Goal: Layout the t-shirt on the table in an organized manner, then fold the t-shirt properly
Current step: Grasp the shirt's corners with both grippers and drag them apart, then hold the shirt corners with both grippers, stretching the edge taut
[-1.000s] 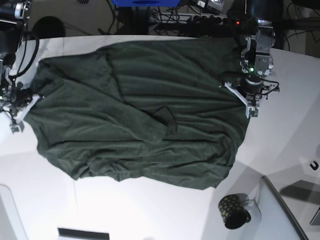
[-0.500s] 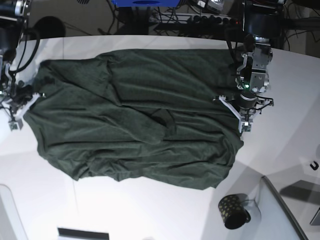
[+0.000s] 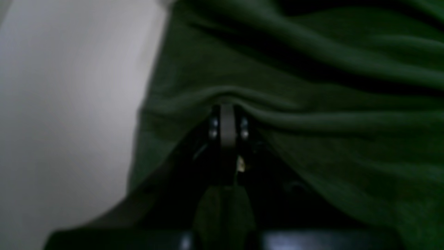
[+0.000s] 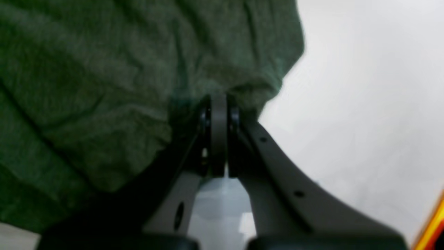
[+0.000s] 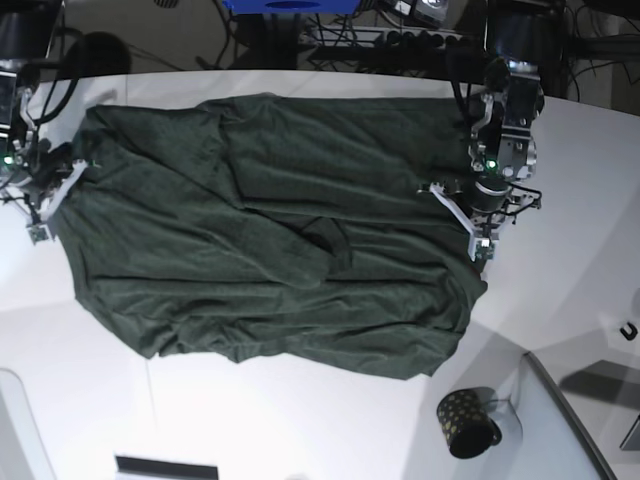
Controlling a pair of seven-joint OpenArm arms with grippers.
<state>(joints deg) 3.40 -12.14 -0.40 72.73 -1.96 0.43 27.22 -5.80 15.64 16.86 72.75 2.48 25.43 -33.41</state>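
The dark green t-shirt (image 5: 270, 230) lies spread and wrinkled across the white table (image 5: 570, 210), with a small fold near its middle. On the right of the base view, my left gripper (image 5: 481, 248) is shut on the shirt's right edge. The left wrist view shows its jaws (image 3: 227, 108) closed under a ridge of fabric (image 3: 312, 104). On the left, my right gripper (image 5: 39, 230) is shut on the shirt's left edge. In the right wrist view its jaws (image 4: 218, 101) pinch a bunched corner of the cloth (image 4: 104, 86) over bare table (image 4: 364, 104).
A dark gold-dotted mug (image 5: 467, 423) lies near the front right, beside a grey tray-like panel (image 5: 565, 430). Cables and a power strip (image 5: 400, 40) run behind the table's far edge. A small dark hook-like item (image 5: 628, 331) sits at the right border.
Both arms have carried their shirt edges. The right gripper moved toward the table's far edge, lifting the shirt's left corner back. The left gripper shifted nearer and slightly inward.
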